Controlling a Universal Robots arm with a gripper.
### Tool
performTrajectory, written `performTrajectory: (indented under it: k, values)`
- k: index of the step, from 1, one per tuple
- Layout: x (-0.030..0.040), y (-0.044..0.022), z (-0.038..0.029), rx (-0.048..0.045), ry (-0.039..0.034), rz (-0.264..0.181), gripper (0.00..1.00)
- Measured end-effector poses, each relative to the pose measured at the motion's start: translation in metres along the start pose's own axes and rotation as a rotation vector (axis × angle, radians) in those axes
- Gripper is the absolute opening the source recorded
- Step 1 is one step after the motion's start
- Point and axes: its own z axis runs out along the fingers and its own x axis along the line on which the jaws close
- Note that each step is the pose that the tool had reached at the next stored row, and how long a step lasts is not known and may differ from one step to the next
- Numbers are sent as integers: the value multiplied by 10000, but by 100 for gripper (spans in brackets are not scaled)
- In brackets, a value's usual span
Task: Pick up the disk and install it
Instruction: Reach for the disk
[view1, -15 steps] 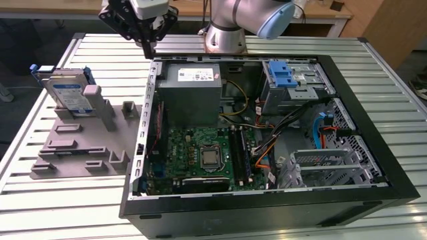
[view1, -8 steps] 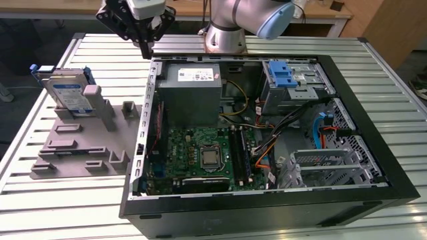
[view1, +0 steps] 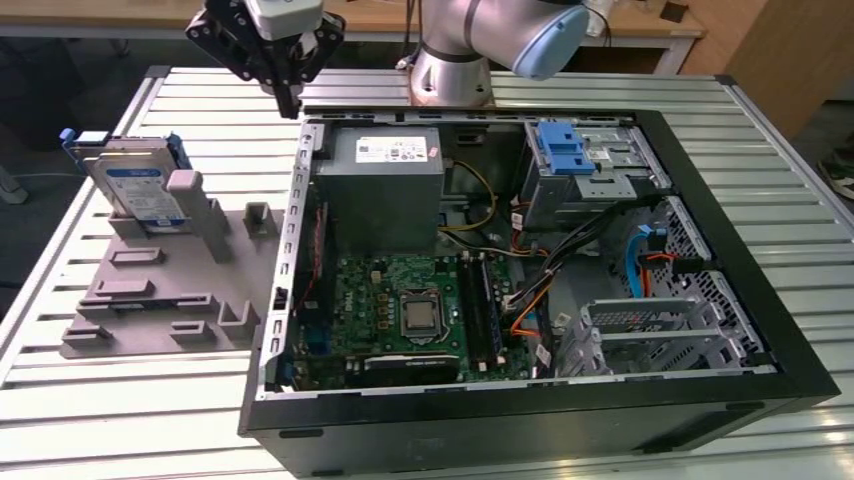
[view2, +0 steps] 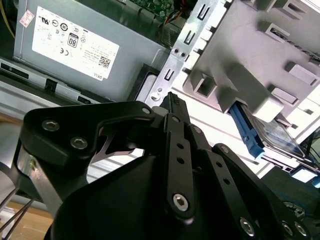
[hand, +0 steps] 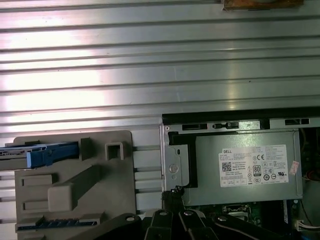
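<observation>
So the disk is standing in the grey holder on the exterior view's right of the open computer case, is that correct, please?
Not quite. The disk does stand in the grey holder, but the holder sits on the exterior view's left of the open computer case, not its right. The exterior view shows this.

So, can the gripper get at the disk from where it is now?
Probably yes. The disk stands upright in the grey holder, top edge bare; the gripper hangs above the table by the case corner, with nothing between them. Its jaws look shut, so they would need opening.
</observation>
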Motion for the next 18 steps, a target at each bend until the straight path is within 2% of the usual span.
performTrajectory:
  k: [18]
  values:
    - [102,16,17,1,3,0,11]
